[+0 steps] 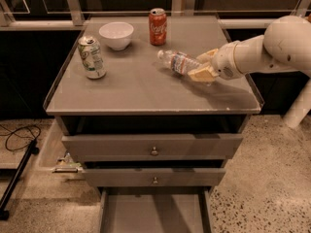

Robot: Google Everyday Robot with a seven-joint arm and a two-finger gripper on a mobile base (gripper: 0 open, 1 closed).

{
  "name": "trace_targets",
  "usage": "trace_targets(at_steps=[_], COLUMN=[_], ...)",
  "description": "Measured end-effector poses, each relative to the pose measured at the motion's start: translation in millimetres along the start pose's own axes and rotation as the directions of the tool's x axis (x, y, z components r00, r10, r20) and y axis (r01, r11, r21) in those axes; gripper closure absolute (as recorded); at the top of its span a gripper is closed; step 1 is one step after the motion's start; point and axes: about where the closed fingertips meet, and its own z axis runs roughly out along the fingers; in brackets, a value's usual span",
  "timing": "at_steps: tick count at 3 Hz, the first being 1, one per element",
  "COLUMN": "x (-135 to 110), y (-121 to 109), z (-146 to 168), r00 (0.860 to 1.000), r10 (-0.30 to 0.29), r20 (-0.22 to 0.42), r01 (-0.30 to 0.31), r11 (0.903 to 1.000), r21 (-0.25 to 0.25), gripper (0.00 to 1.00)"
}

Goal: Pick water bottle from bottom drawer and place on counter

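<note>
The water bottle (178, 61) is a clear crinkled bottle with a reddish-white label. It lies tilted over the right half of the counter (141, 89), cap pointing to the back left. My gripper (203, 65) comes in from the right on a white arm, and its tan fingers (201, 73) are opening around the bottle's base end. The bottle sits at or just above the counter surface; I cannot tell if it touches. The bottom drawer (154, 212) stands pulled open below, its flat grey floor bare.
A red soda can (157, 26) stands at the back middle of the counter, a white bowl (116, 35) to its left, and a green-white can (91, 57) near the left edge. Two upper drawers with round knobs (154, 151) are slightly ajar. A black cable (19, 135) lies on the floor at left.
</note>
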Motion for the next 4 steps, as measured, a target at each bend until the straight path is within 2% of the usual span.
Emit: trace_targets(at_steps=[3,4], x=[0.0,0.0], y=[0.1,0.1], z=[0.1,0.1], r00=[1.000,1.000], r10=[0.000,0.000], r20=[0.000,0.000], r01=[0.000,0.000], r11=[1.0000,1.0000], r21=[0.000,0.000], gripper=[0.11,0.00])
